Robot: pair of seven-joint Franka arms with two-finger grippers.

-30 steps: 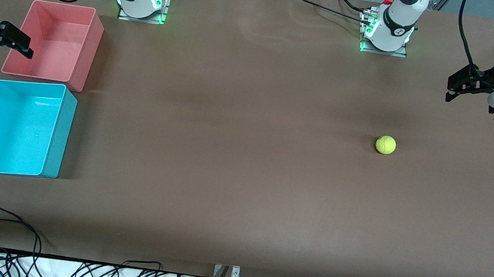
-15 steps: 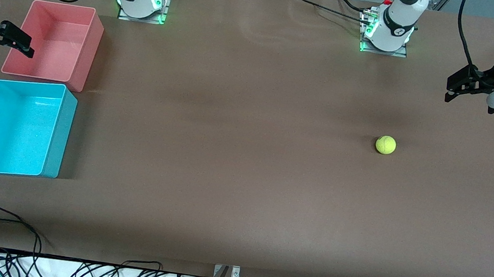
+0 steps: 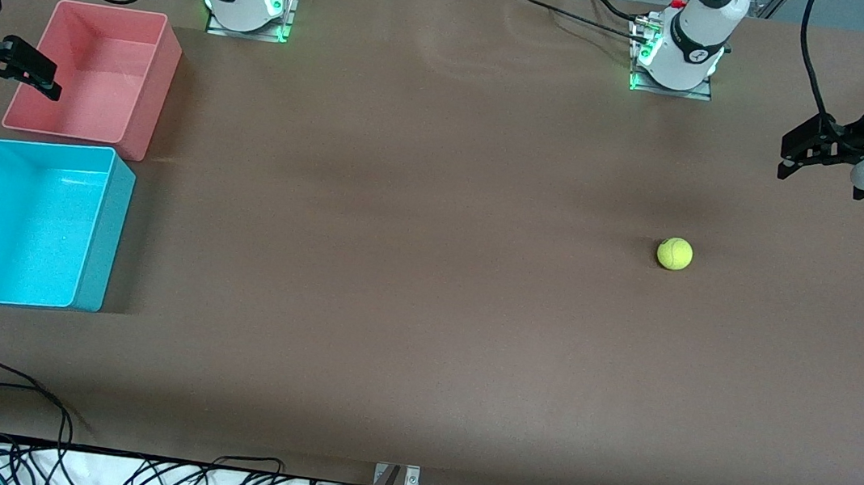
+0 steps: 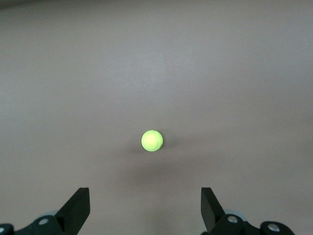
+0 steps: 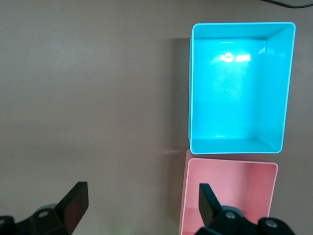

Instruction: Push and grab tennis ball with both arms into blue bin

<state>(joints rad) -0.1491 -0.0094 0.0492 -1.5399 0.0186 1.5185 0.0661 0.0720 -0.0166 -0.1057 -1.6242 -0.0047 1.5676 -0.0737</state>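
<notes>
So, 2 bins, nothing in either one.
Blue bin (image 3: 35, 223) sits just nearer the camera than the pink bin (image 3: 93, 74); the ball (image 3: 675, 254) is on the table toward the left arm's end. Left gripper (image 3: 798, 154) and right gripper (image 3: 32, 76) both hang spread apart.

You are looking at a table (image 3: 424, 315) covered in a matt brown sheet, cloth-like and slightly rippled near the arms' bases. The tennis ball (image 3: 675, 254) shows a fuzzy, felt-like yellow-green surface with no shine. The blue bin (image 3: 105, 238) is smooth plastic, glossy enough to throw back bright light spots from its floor in your right wrist view; the pink bin (image 3: 161, 81) beside it has the same smooth plastic walls with a softer sheen. Both arms wear glossy white plastic shells. The left gripper (image 3: 793, 156) and right gripper (image 3: 35, 74) look matt black, their fingers plain and dull. A bare metal bracket (image 3: 395, 478) sits at the table's near edge.
</notes>
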